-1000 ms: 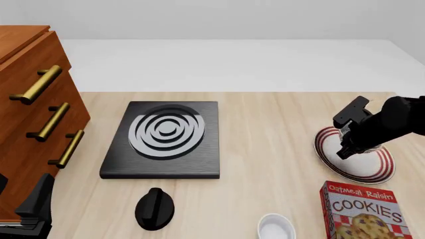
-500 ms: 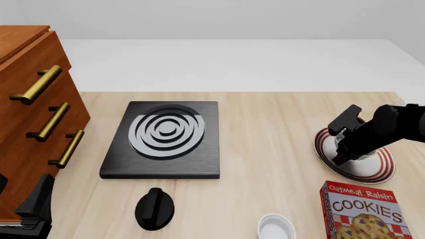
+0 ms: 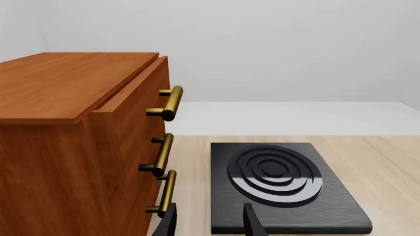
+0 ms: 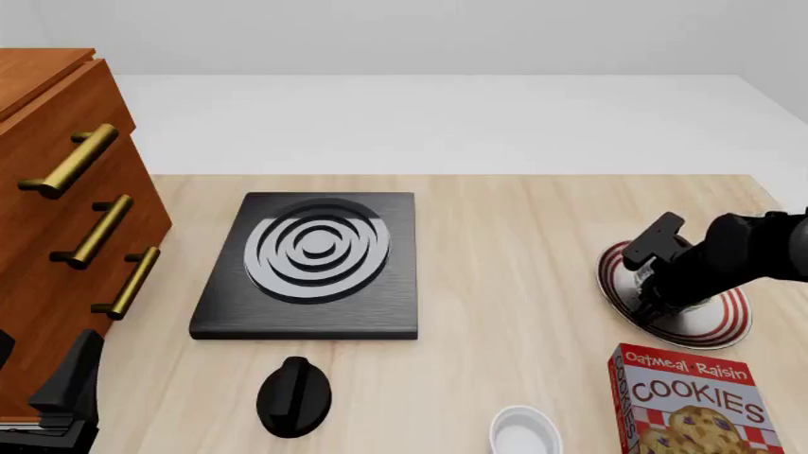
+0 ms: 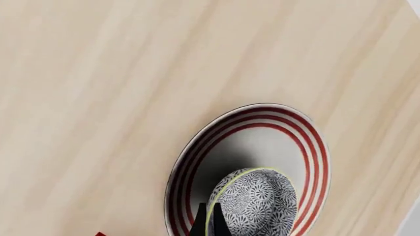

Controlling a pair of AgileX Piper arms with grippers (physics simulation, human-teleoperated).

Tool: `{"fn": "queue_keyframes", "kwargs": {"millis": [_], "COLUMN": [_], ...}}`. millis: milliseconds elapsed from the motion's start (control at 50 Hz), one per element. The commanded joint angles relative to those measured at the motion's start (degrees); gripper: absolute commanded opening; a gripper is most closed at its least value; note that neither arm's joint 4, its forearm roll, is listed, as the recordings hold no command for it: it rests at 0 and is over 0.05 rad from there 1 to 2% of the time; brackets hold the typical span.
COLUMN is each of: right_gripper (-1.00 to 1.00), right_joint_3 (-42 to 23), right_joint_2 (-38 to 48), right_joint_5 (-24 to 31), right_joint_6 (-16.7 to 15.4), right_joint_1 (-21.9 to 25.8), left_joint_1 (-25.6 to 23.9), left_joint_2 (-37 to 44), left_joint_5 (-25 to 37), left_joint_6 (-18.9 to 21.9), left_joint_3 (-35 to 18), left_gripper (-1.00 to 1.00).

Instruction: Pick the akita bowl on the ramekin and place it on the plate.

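Observation:
The akita bowl [image 5: 257, 202], dark patterned outside with a pale rim, hangs tilted low over the plate [image 5: 314, 147], a white plate with red rings. My right gripper [image 5: 208, 223] is shut on the bowl's rim. In the front view the right gripper [image 4: 658, 301] is down on the plate [image 4: 722, 322] at the table's right, and the arm hides the bowl. Near the front edge the white ramekin [image 4: 524, 436] stands alone. My left gripper [image 3: 208, 223] is open and empty, beside the cabinet at the front left.
A black stove plate [image 4: 316, 263] with silver rings lies left of centre, a black knob [image 4: 294, 395] in front of it. A wooden cabinet [image 4: 63, 236] with brass handles fills the left side. A cookies box [image 4: 692, 405] lies just in front of the plate.
My right gripper has come down with the bowl onto the plate. The left arm has not moved.

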Motion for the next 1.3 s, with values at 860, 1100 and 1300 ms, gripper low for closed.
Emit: {"fn": "queue_keyframes", "kwargs": {"millis": [860, 1100, 1300], "right_gripper": [1.00, 1.00, 1.00], "right_joint_3": [-2.92, -4.91, -5.92], "right_joint_2": [-16.56, -21.88, -27.86], "right_joint_5": [15.04, 21.16, 26.48], "right_joint_6": [1.01, 2.22, 2.87], "right_joint_1": [0.79, 0.93, 0.53], "left_joint_1": [0.00, 0.00, 0.00], "left_joint_2": [0.00, 0.00, 0.00], "left_joint_5": [0.00, 0.00, 0.00], "left_joint_6": [0.00, 0.00, 0.00], "left_joint_3": [0.00, 0.00, 0.00], "left_gripper": [1.00, 1.00, 1.00]}}
